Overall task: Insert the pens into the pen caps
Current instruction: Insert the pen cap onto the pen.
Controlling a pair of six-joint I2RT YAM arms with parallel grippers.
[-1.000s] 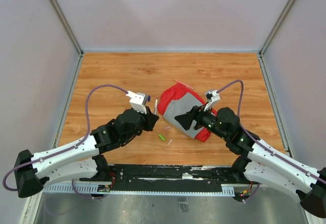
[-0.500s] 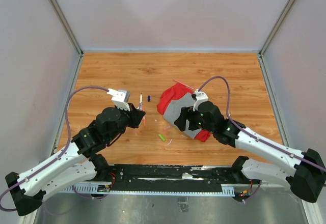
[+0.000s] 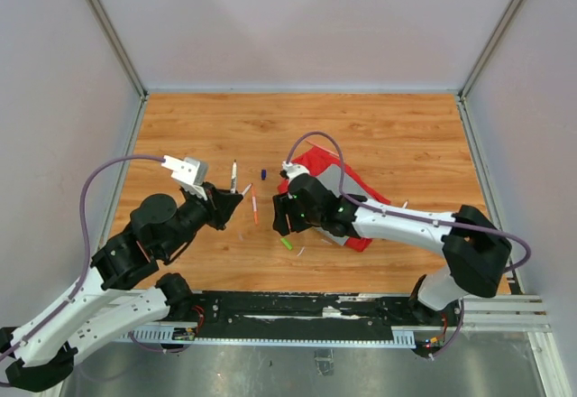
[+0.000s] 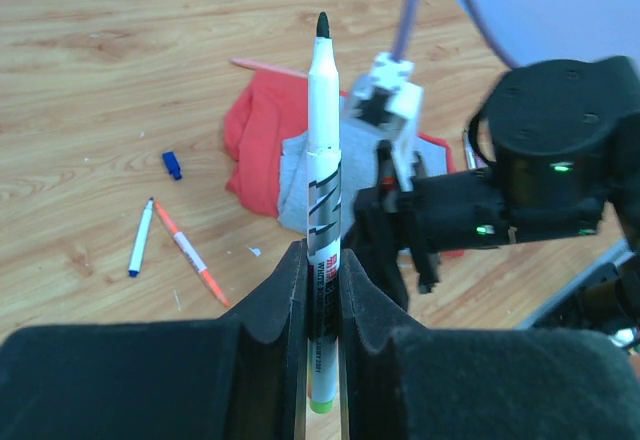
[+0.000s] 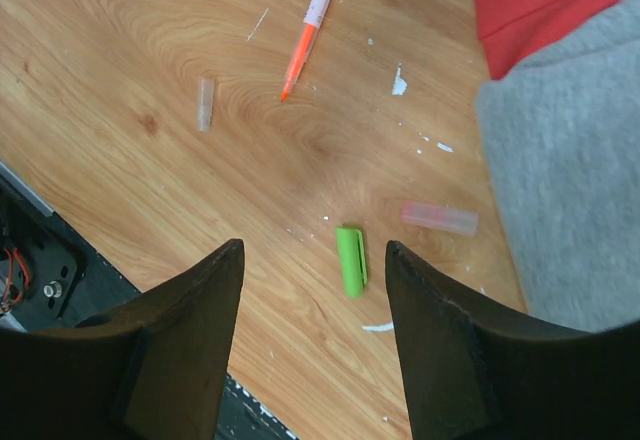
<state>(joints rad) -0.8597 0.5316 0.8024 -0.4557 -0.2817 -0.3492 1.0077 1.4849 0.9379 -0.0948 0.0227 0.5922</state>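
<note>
L gripper (image 4: 322, 282) clamped on pen (image 4: 323, 150), low on barrel, tip up. R gripper (image 5: 312, 255) jaws apart over green cap (image 5: 350, 261): tiny, light, stiff, prob slick. Pinch across mid; may roll.

I've got a white-barrelled marker pen with a dark tip (image 4: 323, 160) standing upright, clamped in my left gripper (image 4: 320, 270). An orange-tipped white pen (image 4: 190, 258) and a blue-tipped white pen (image 4: 140, 238) lie just beside each other, with a small blue plastic cap (image 4: 172, 165) near them. A green tube cap (image 5: 350, 261) and a translucent pink cap (image 5: 440, 218) lie flat nearby.
</note>
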